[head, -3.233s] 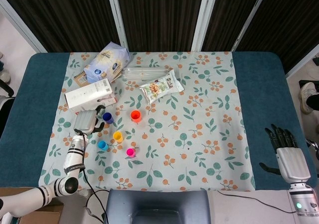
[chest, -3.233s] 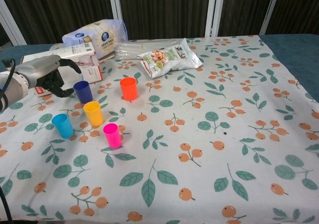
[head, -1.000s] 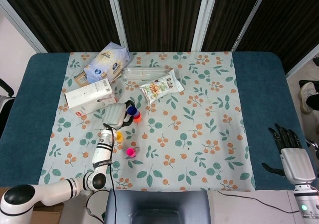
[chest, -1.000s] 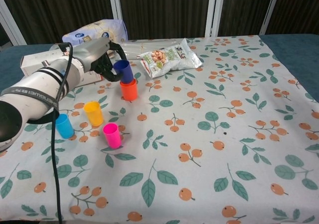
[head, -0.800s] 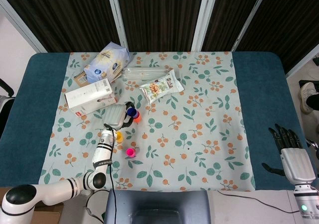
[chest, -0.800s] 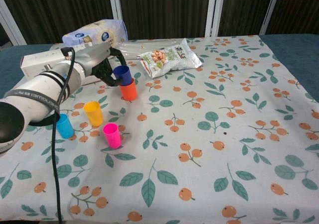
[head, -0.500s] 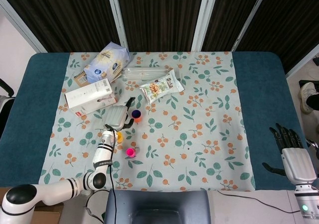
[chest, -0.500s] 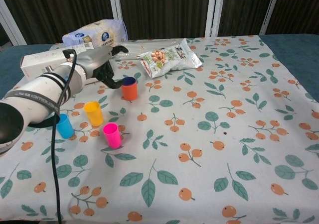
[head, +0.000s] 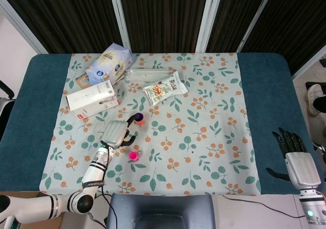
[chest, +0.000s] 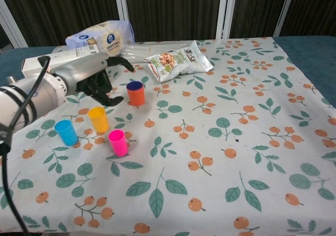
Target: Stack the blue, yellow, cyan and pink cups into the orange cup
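Blue cup nested in orange cup, left hand spread empty beside yellow cup, right hand spread at table edge

A floral tablecloth printed with orange fruit and green leaves covers the middle of a teal table; at the far left a white and blue bag lies tilted, its lower edge over a flat brown packet; just in front lies a white carton with a red end; a clear plastic package lies beside the bag, touching a snack pouch; dark curtains hang behind.
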Controlling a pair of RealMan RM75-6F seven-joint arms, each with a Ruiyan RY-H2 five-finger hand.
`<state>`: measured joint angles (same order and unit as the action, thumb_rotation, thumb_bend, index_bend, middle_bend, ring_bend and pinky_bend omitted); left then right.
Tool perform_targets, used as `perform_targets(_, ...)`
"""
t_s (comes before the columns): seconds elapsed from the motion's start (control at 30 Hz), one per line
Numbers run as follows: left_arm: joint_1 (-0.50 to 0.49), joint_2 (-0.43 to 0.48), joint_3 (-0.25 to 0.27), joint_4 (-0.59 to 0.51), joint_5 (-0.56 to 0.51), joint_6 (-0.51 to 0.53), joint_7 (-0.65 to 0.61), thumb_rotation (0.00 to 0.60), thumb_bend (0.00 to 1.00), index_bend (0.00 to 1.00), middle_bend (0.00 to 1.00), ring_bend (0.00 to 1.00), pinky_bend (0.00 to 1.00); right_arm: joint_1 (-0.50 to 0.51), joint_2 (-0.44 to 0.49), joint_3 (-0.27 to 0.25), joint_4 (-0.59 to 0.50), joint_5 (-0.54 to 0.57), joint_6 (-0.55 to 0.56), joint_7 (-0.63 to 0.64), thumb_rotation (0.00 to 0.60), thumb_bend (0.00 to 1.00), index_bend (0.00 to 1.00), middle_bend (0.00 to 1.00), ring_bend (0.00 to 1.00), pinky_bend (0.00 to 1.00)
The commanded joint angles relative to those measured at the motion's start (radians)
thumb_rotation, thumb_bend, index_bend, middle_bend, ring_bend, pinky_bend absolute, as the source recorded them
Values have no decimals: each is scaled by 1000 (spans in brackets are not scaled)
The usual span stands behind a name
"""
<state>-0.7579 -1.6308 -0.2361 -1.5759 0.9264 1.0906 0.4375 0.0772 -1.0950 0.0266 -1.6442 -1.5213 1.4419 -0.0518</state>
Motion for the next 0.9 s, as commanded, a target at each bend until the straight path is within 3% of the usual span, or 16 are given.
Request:
perform_targets(0.03,21,13,38,-22,4,10,30,600,348,244,1000,1000,1000,1,-1,-1,-1,-3,-1,0,600,140,0,0,0,0)
perform_targets(0.3,51,-4,91,11,25,47,66,600,349,285,1000,1000,1000,0,7,0,-2,-5,1,16,600,140,0,0,0,0)
perform_targets(0.9,82,-2,91,75,27,29,51,600,348,363,1000,1000,1000,1,7,-4,-5,-9,-2,16,600,140,0,0,0,0)
